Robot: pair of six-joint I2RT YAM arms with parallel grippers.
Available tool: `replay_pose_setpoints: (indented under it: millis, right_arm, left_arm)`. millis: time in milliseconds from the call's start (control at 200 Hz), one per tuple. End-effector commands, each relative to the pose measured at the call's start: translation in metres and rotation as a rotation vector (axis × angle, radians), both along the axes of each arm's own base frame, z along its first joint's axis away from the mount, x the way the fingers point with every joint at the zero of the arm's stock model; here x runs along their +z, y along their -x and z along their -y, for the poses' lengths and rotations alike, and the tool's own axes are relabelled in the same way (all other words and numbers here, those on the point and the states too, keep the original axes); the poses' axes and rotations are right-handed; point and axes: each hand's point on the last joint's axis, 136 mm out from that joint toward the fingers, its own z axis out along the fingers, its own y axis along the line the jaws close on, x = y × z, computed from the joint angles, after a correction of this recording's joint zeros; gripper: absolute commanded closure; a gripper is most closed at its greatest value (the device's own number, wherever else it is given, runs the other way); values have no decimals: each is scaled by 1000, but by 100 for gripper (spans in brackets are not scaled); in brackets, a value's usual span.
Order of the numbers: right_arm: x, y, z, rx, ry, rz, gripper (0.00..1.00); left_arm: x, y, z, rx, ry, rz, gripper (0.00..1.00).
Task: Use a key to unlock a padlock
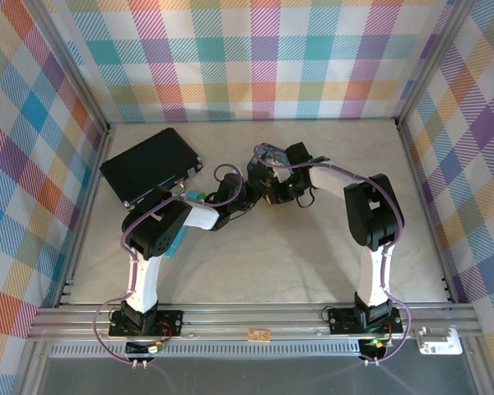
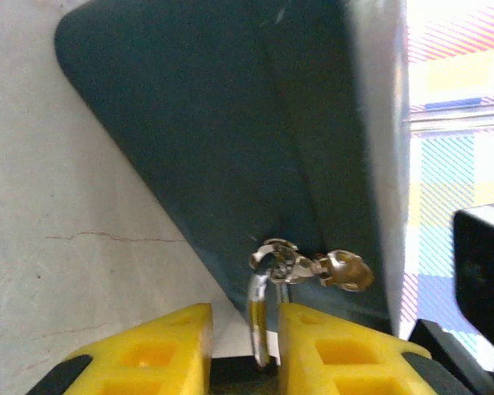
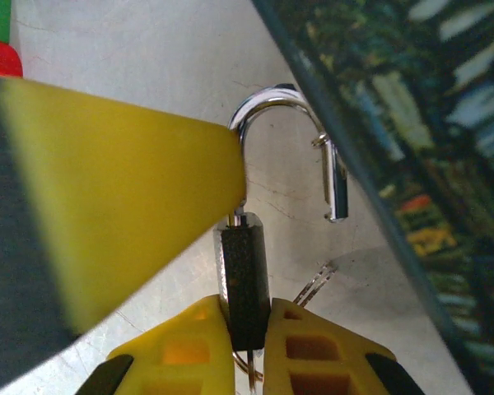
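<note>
At the table's (image 1: 272,263) left rear, a black case (image 1: 148,164), flat and turned askew. Just right of its near corner, a turquoise stick (image 1: 178,240), partly under the left arm (image 1: 152,234). Rises from the near edge, bends, reaches right toward mid-table.

At its tip, the left gripper (image 2: 245,317). Straddles a silvery curved bar, seemingly the shackle. Fingers (image 2: 148,354) narrow, bar nearer the one on the view's right, a strip of table showing on the other side. Cannot tell whether pinched or merely flanked. Just above the bar, a small metal ring (image 2: 273,253) and a rounded tab (image 2: 346,270), against the dark tin (image 2: 230,123).

Mid-table, the padlock (image 3: 243,276), black body clamped between the right gripper's (image 3: 247,306) fingers (image 3: 189,346). Shackle (image 3: 336,185) pointing away from that gripper and open, free leg out of the body, close beside the tin's edge. A left finger's yellow tip right against the long leg. Beside the body's lower end, a thin wire loop (image 3: 313,284); key not made out.

Farther right, the right arm (image 1: 370,214), reaching left from its base to the lock.
</note>
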Motion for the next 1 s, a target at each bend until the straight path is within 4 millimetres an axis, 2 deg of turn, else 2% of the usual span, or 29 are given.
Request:
replay_pose_setpoints:
  millis: [0, 180, 365, 455, 515, 610, 670, 730, 865, 995]
  right_arm:
    - [6, -1, -6, 12, -50, -10, 100]
    - [6, -2, -7, 19, -59, -6, 100]
    - [6, -2, -9, 21, -68, -11, 100]
    - [7, -2, -8, 20, -66, -7, 100]
    - [9, -2, -7, 15, -62, -7, 98]
    - [15, -1, -3, -27, -55, -3, 79]
    - [25, 3, 0, -65, -68, 2, 65]
    - [37, 9, 4, -111, -84, 3, 54]
    - [62, 21, 20, -231, -93, 19, 44]
    - [71, 5, 54, -407, -45, 73, 28]
  left_arm:
    - [4, -7, 8, 5, 10, 18, 75]
    - [-3, -9, 9, 6, -8, 9, 79]
    - [-11, -11, 12, -2, -5, -2, 90]
    - [-13, -11, 12, 2, -1, -2, 100]
    - [-12, -11, 11, 7, 1, 1, 100]
    - [-10, -10, 11, 4, 3, 4, 100]
    - [-8, -11, 11, 5, 5, 5, 100]
    - [-7, -10, 11, 5, 9, 7, 100]
    - [-4, -9, 10, 8, 17, 12, 100]
    - [-3, -7, 8, 8, 7, 11, 100]
